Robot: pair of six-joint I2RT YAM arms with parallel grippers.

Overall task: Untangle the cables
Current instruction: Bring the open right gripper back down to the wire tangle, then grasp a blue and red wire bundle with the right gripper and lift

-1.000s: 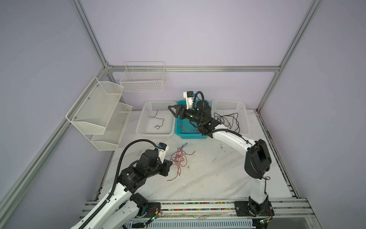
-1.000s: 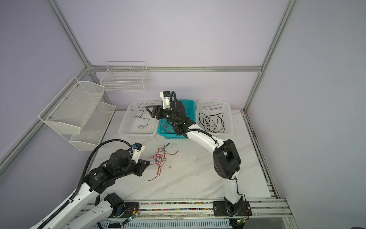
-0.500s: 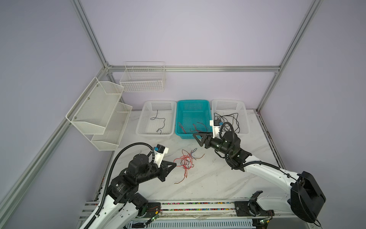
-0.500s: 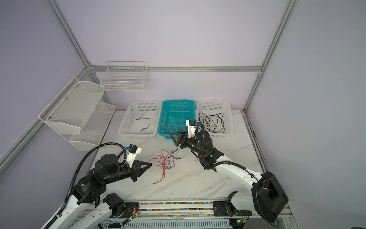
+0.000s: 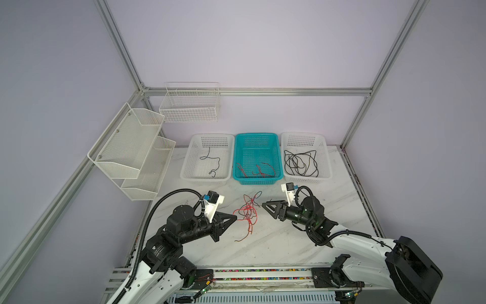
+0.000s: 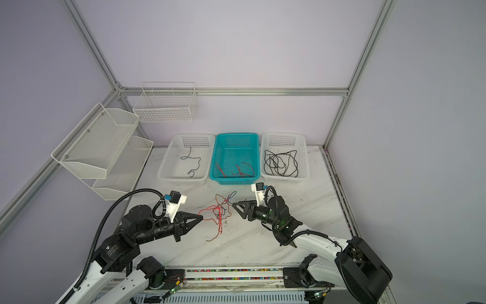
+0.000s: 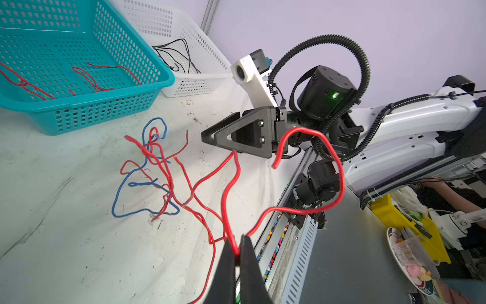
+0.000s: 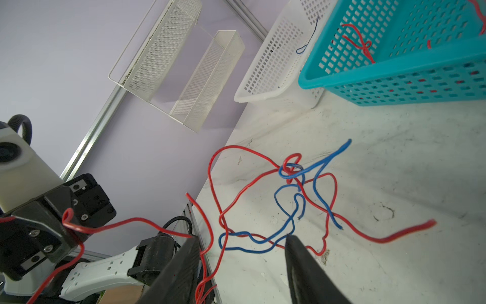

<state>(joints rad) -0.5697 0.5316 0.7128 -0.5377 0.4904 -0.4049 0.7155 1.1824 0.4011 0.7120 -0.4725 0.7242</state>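
Red/blue cables point(image 6: 218, 210) btwn L gripper point(image 6: 201, 217) & R gripper point(image 6: 234, 204), red strand at L tip, R tip just beside tangle.

Left gripper point(image 7: 238, 250) finger bases ran off frame edge; red cable point(image 7: 231, 184) hid where tips pinched it. Right gripper point(image 8: 242, 238) fingers were also cropped; loose red end point(image 8: 410, 230) beyond them was blurred. Cable tangle point(image 5: 246, 213) point(image 6: 219, 210) crossings were too small to sort in both top views.

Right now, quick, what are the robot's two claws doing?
Left gripper: shut, pinching a red cable.
Right gripper: open, holding nothing.
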